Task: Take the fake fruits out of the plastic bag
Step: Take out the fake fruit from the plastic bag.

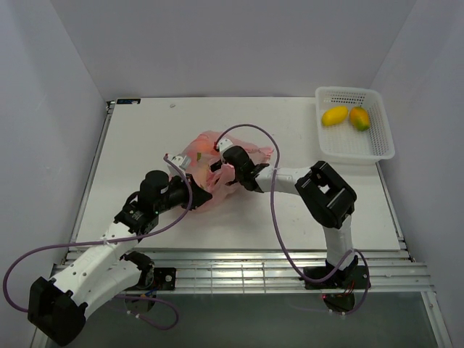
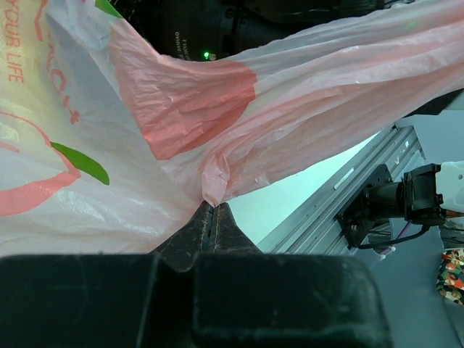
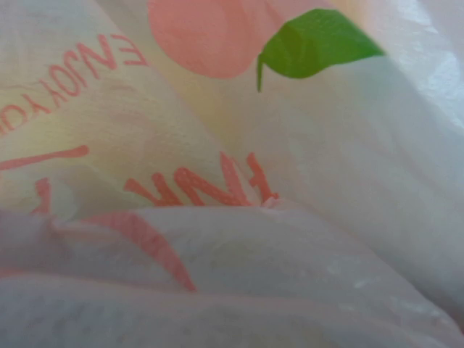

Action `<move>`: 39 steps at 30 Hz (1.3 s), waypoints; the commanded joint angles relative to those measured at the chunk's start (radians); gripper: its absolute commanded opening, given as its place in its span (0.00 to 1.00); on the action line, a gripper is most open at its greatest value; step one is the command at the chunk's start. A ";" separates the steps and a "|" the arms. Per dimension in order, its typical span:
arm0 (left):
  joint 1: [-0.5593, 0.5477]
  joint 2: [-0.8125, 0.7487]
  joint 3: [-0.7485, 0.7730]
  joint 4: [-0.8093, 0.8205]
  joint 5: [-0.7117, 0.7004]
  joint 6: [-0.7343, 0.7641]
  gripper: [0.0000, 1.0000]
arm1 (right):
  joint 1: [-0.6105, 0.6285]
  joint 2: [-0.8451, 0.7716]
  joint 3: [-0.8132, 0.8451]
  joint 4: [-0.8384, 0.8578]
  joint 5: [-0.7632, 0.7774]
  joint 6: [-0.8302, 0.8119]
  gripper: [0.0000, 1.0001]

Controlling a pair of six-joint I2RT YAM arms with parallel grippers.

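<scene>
The pink plastic bag [image 1: 205,143] lies crumpled at table centre. The left gripper [image 2: 211,206], at the bag's 8 o'clock edge, is clamped on a fold of its film. The right gripper [image 1: 226,165] presses into the bag from 3 o'clock; its jaws are wide open, and whether they are moving cannot be determined. A white basket [image 1: 388,127] holding two mangoes [image 1: 334,115] sits at 2 o'clock.

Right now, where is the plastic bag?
In the top view the plastic bag lies in the middle of the table, pinched by the left hand, left of the white basket.
</scene>
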 commanded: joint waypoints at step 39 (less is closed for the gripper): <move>-0.004 -0.018 0.065 0.017 -0.073 -0.042 0.00 | 0.074 -0.515 0.173 -0.907 0.176 0.287 0.08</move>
